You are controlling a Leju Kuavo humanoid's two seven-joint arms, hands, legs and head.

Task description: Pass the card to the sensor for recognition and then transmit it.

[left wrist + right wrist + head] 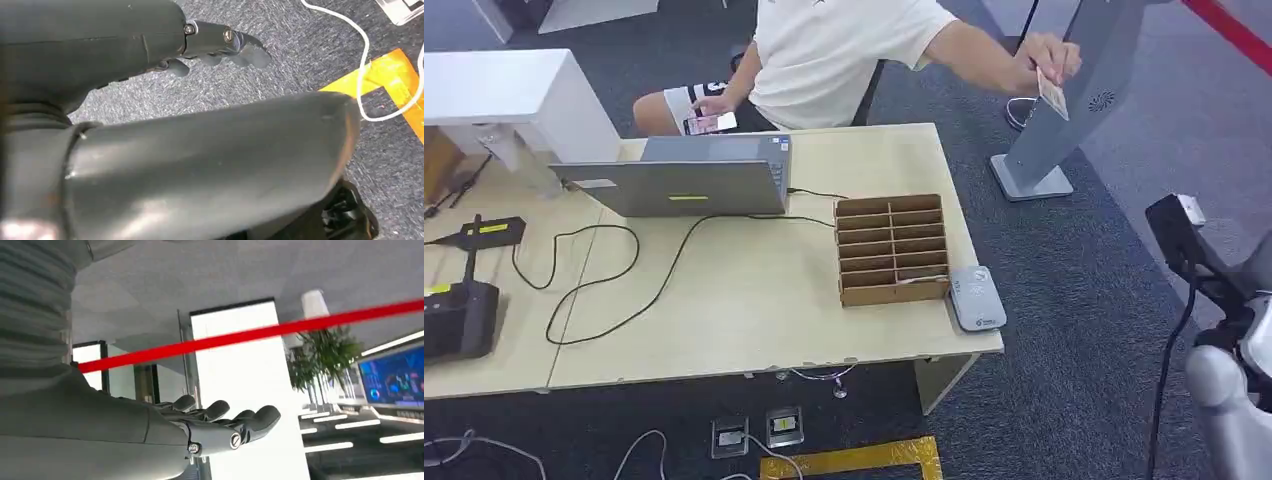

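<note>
A person in a white shirt sits behind the table and holds the pale card [1052,96] out in one hand, next to a grey floor stand [1064,130]. The grey card sensor [977,297] lies flat at the table's right front corner. My right arm [1224,370] is raised at the right edge, well short of the card. My right hand [220,425] has its fingers stretched out and holds nothing. My left hand [220,47] hangs over the carpet with its fingers extended and nothing in them.
A cardboard slotted box [892,248] stands just left of the sensor. An open laptop [694,178], loose black cables [594,270] and black devices [459,315] occupy the table's left half. The person's other hand holds a phone [710,123]. Floor sockets [759,430] and yellow tape [854,460] lie below the table.
</note>
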